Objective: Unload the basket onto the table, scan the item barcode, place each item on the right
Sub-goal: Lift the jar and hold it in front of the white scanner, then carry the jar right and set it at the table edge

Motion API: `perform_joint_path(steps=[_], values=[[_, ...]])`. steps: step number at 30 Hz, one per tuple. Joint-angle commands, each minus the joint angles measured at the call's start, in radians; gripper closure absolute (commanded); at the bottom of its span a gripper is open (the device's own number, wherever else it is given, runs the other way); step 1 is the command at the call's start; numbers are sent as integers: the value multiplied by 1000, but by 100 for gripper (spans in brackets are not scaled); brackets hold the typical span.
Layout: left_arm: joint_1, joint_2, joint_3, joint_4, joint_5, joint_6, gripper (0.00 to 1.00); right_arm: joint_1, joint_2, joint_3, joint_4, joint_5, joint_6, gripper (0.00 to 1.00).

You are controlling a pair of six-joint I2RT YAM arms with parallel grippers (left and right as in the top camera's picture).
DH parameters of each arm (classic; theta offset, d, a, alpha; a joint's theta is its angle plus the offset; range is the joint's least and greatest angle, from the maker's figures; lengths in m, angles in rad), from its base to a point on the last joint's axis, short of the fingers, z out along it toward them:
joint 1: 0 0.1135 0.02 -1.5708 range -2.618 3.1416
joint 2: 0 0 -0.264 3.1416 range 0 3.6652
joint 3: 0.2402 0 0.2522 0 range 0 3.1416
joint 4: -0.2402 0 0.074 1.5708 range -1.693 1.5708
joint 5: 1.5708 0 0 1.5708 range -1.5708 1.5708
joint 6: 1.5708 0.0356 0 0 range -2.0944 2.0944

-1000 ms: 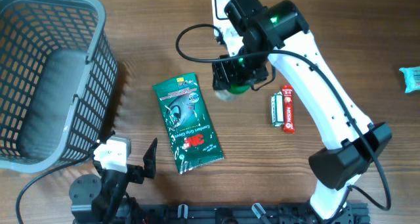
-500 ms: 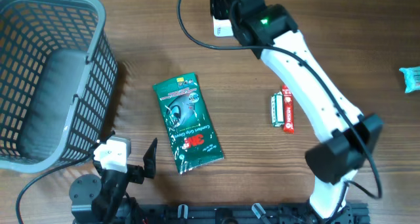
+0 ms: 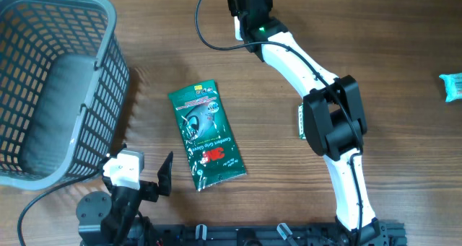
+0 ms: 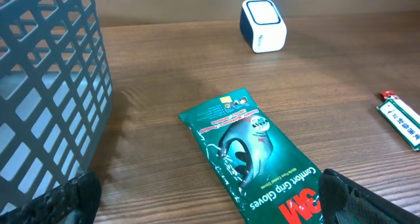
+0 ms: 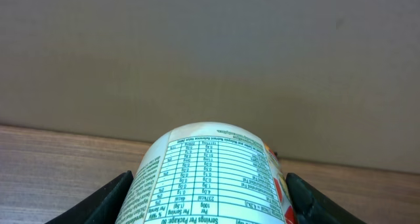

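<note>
Simply white tub (image 5: pixel 213 178), nutrition-table label

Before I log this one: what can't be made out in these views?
- Right wrist: container shows only its nutrition table; no barcode visible, lower part cut by the frame edge.
- Overhead: right arm largely covers the scanner and the battery pack.
- Overhead: teal packet cut by the right edge.
</note>
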Motion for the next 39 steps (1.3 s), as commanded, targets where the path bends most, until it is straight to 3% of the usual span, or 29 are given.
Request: perform_joint_path(steps=[1,8,14,18,24,27,34,39], values=[[-5,-6,-6,2,12,-10,0,3,35,12,-1,13,-17,42],[-5,-6,-6,2,12,-10,0,3,33,13,-12,-32,-16,42],[-5,-6,-6,2,12,-10,0,-9,-114,13,-131,-28,-19,41],[-5,-6,-6,2,12,-10,0,-82,-246,13,-396,-32,32,40],[-5,-6,-6,2,12,-10,0,-404,-260,12,-985,-213,248,42],[-5,-6,-6,2,12,-10,0,-559,-234,11,-1106,-309,253,41],[-5,-6,-6,2,12,-10,0,-888,-146,6,-1054,-367,208,32],[-5,-6,-6,2,11,-10,0,-1003,-54,6,-975,-428,208,33]])
